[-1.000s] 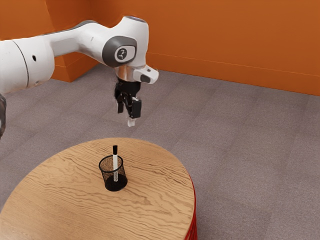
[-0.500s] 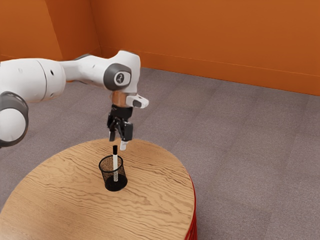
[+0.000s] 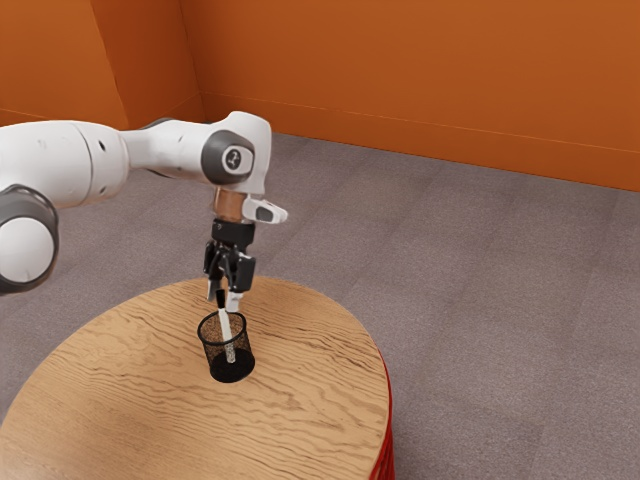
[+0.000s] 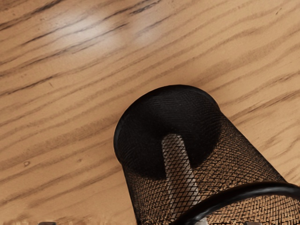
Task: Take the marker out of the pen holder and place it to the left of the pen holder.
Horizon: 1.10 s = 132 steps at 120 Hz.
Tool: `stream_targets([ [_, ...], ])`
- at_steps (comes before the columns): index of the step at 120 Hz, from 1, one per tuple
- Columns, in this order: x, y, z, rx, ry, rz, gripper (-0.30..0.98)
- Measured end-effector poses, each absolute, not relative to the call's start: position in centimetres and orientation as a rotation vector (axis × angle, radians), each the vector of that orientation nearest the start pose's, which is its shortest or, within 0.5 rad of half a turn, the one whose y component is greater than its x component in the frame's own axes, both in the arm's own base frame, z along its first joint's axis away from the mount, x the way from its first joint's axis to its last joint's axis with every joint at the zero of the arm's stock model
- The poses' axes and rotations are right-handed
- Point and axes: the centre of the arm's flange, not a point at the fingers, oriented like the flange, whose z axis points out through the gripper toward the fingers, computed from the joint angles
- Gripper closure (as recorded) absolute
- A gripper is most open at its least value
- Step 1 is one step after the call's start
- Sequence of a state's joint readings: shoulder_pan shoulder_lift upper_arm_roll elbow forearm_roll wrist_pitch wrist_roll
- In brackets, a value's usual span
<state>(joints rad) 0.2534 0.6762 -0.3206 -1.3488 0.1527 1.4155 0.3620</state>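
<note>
Inboard of the tabletop's (image 3: 110, 400) far edge (ext. view), pen holder (image 3: 247, 346) stands upright. Marker (image 3: 227, 330) is inside at a slight tilt – lower end at holder base, black cap above rim. Gripper (image 3: 223, 299) is positioned over holder, fingers wide, w/ cap between them. Wrist view: marker's white body visible thru mesh wall – lower end on base.

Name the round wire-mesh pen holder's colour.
The pen holder is black, clearest in the wrist view.

Dark metal mesh forms the pen holder (image 3: 203, 345); pale, streaky wood grain surfaces the table (image 3: 310, 390), softly glossy.
</note>
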Motion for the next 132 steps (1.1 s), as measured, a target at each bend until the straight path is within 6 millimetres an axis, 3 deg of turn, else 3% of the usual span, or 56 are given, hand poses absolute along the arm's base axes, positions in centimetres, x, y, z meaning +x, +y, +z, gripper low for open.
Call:
stream_targets([
  [10,65.1,1.6,31.1,-3.096,0.684,0.963,0.21],
  [32,64.8,1.4,30.8,-3.093,0.689,1.021,0.45],
  [60,65.3,1.5,31.2,-3.104,0.658,0.974,0.67],
  [72,65.4,1.6,31.6,-3.105,0.634,0.952,0.71],
  [96,64.6,1.2,35.4,-3.086,0.61,0.886,0.74],
  [120,62.4,0.3,41.2,-3.058,0.593,0.796,0.75],
  [132,61.4,1.1,41.2,-3.05,0.564,0.827,0.75],
])
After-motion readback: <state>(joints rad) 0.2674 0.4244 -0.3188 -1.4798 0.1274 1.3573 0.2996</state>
